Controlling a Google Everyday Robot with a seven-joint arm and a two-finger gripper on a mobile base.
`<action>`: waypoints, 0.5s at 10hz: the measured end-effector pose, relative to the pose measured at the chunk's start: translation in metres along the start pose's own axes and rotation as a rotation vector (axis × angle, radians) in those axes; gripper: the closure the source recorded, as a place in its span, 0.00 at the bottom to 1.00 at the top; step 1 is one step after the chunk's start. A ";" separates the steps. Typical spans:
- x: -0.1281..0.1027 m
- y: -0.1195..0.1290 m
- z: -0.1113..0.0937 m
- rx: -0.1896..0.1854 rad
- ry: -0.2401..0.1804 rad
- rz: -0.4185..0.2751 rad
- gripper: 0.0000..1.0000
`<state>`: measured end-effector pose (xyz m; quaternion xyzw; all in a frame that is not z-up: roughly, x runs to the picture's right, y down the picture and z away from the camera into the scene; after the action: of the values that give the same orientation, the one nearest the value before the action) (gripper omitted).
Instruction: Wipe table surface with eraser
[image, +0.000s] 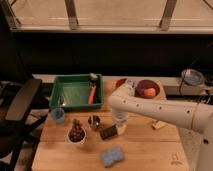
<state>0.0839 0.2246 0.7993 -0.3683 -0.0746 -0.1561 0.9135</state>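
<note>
1. Lying flat on the table (150, 150), the eraser (108, 132) sits near the middle of the wood, just right of the small dark metal cup (93, 121) and just left of the tool (120, 125).
2. You have the tool down low at the table, right beside the eraser's right end; it is shut, but whether it is clamped on the eraser, you cannot tell.
3. Judge the wipe as under way at best: the eraser is at the surface, but the planks show no mark that tells wiped from unwiped.
4. Expect most of the table left to cover, with a white bowl (76, 135), a blue-grey pad (112, 156), a blue cup (58, 115) and a green tray (75, 91) hemming the strokes.
</note>
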 end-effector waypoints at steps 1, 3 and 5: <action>0.016 0.014 0.000 -0.007 0.004 0.034 1.00; 0.054 0.032 -0.004 -0.016 0.026 0.084 1.00; 0.086 0.031 -0.010 -0.009 0.045 0.101 1.00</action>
<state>0.1758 0.2189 0.7930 -0.3723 -0.0346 -0.1184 0.9199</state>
